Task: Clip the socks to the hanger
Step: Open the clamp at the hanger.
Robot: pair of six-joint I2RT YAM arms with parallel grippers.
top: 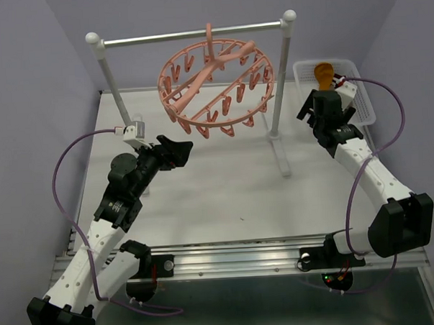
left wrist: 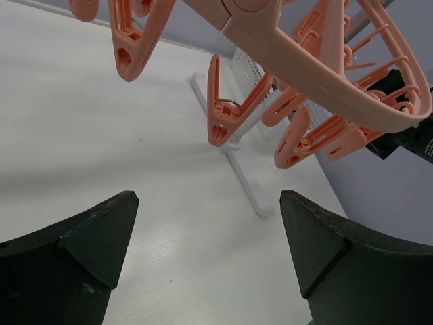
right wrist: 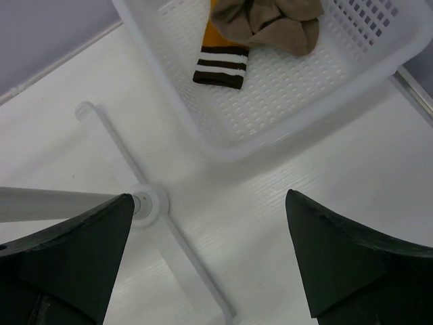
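Inside the white basket (right wrist: 284, 88) at the table's far right corner, the socks (right wrist: 277, 20) lie bunched, just ahead of the right gripper (right wrist: 210, 200). Its jaws stand wide apart and hold nothing. The left gripper (left wrist: 208, 203), equally wide and empty, sits below the hanger (left wrist: 304, 61), which hangs on the metal rail (top: 190, 34).

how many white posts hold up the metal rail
2. The left post stands at the table's far left; the right post stands between the pink hanger and the white basket. The metal rail shows end to end, so none is hidden.
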